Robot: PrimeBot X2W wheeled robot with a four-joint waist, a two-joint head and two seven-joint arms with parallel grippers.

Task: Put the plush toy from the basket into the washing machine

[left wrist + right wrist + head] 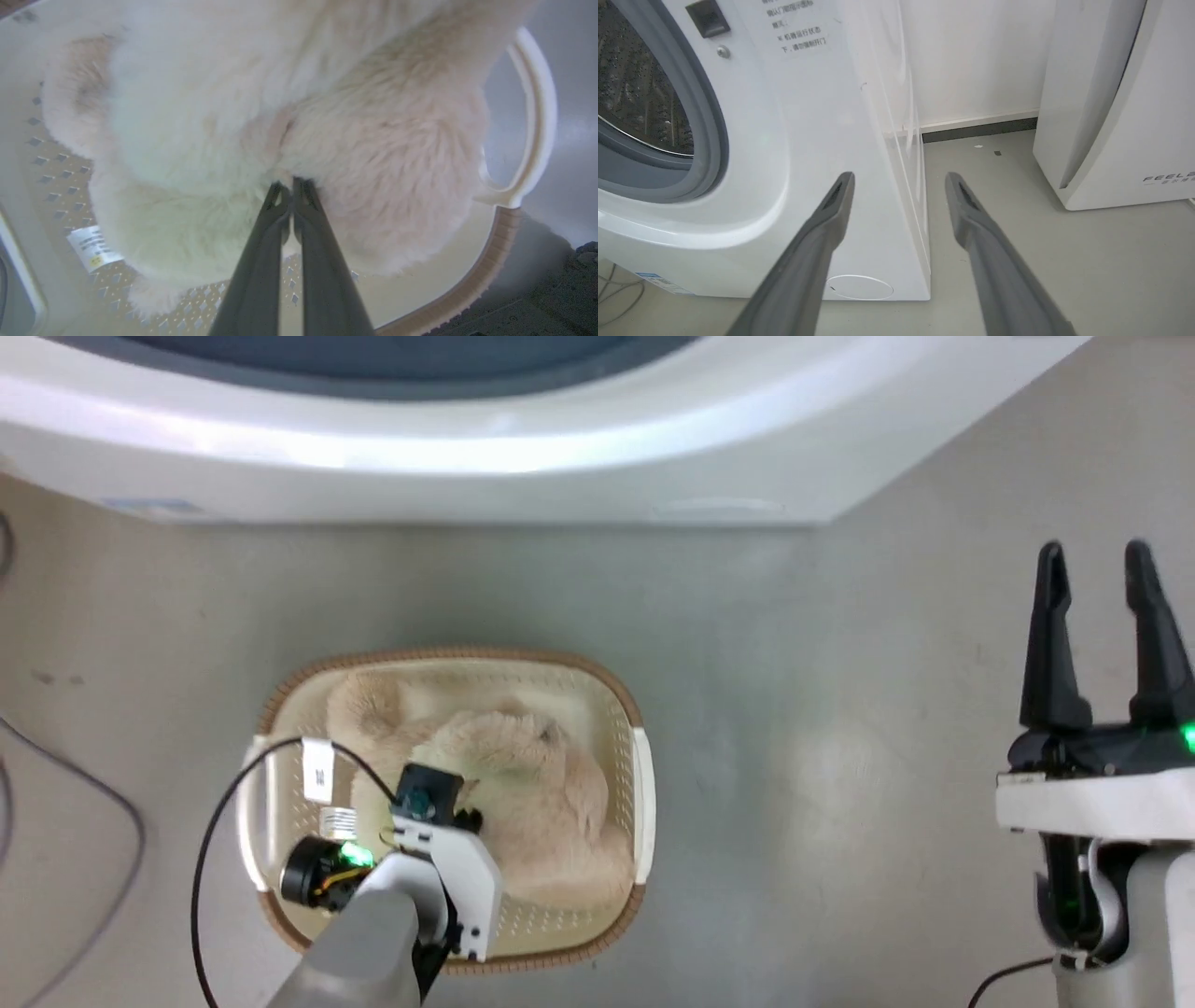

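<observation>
- The grey floor (pixel 794 709) is carrying everything; a white wall and a dark skirting strip are closing the room behind.
- The washing machine (pixel 467 457) is standing along the far edge of the floor in the head view. In the right wrist view its grey-blue gasket (pixel 710 116) is ringing the steel drum (pixel 635 93), and nothing is blocking the part of the opening in view.
- A white slanted appliance (pixel 1111 116) is standing apart from the machine, with bare floor between them.
- The basket (pixel 448 656) is sitting on the floor near the machine's front, not touching it. A dark cable (pixel 201 859) is looping over its left rim.
- The plush toy (pixel 551 803) is lying inside the basket, filling most of it from the far wall to the right wall.
- The left gripper (pixel 290 184) is reaching down into the basket. Its fingers are pressed together, with the tips buried in the pile at a crease of the toy, so it is judged to be pinching a fold of the plush.
- The right gripper (pixel 1097 569) is hanging over bare floor, well apart from the basket, with its fingers spread and holding nothing.
- Progress: the grasp appears made, but the toy is resting on the basket bottom, so no lift is showing.
- Remaining: raising the toy clear of the rim, carrying it to the opening, pushing it into the drum and releasing.
</observation>
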